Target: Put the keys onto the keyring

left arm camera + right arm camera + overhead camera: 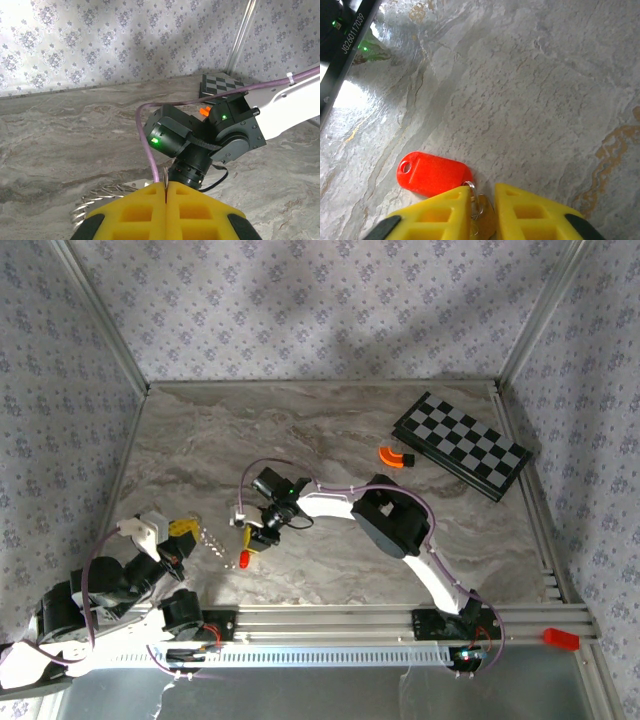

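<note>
**Handling assessment: red-headed key and toothed keyring**

The key is found flat on the tabletop, in its left half and nearer the near edge than the far one. The keyring is located just to the left of it, towards the near-left corner.

The right gripper is set down over the key's metal end. Its jaws are drawn narrowly apart, with the small loop and shaft lying between them. Whether a firm pinch is made cannot be told. The left gripper is seen fully closed, pads pressed together. The fringed rim of the keyring is visible just beside and below it. Whether the rim is pinched cannot be told.

The key is judged light, rigid and small. The plastic head is judged smooth and liable to skate on the stone-patterned surface. A hold across the flat of the head, or across the shaft close to it, is judged soundest. A hold on the loose loop is expected to let the key swing. The keyring is judged stiff in the ring but loose in its fringe, so the ring itself, not a hanging key, is recommended as the grip point.
</note>
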{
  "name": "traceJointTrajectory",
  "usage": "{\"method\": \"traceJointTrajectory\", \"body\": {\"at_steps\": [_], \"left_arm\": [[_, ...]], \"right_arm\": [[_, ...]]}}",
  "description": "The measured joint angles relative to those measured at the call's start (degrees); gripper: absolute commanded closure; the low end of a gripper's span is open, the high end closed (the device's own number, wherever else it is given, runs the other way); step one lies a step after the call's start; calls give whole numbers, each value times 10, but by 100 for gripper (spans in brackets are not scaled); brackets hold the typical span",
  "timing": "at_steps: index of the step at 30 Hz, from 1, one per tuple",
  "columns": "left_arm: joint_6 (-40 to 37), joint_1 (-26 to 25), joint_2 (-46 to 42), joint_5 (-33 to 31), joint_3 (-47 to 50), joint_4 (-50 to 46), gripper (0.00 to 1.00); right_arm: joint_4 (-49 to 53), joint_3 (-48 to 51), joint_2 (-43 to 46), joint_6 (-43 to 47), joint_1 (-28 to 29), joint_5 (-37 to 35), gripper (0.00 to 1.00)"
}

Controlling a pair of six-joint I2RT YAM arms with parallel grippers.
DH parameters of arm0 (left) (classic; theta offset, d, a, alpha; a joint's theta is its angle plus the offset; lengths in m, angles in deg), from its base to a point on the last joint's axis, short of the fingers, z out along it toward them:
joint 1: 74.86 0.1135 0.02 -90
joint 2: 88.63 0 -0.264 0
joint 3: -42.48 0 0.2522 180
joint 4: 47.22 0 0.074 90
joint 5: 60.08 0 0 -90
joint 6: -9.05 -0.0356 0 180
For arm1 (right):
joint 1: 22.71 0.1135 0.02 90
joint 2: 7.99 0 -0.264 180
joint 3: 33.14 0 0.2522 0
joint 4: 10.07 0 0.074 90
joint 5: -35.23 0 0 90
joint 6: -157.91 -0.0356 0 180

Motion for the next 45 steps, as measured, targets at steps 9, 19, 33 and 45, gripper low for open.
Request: {"method": "traceJointTrajectory", "body": {"at_steps": [9,19,33,45], "left_arm": [[0,0,0,0,0,-1,100],[0,0,0,-2,0,-1,100],[0,0,0,-2,0,-1,100],[0,0,0,7,0,0,100]], "right_arm": [[27,10,16,11,1,-4,96],[35,63,61,12,0,-24,100],[-50,303,231,-72,-29,-77,100],[-182,493,405,-266,5,-247,100]]}}
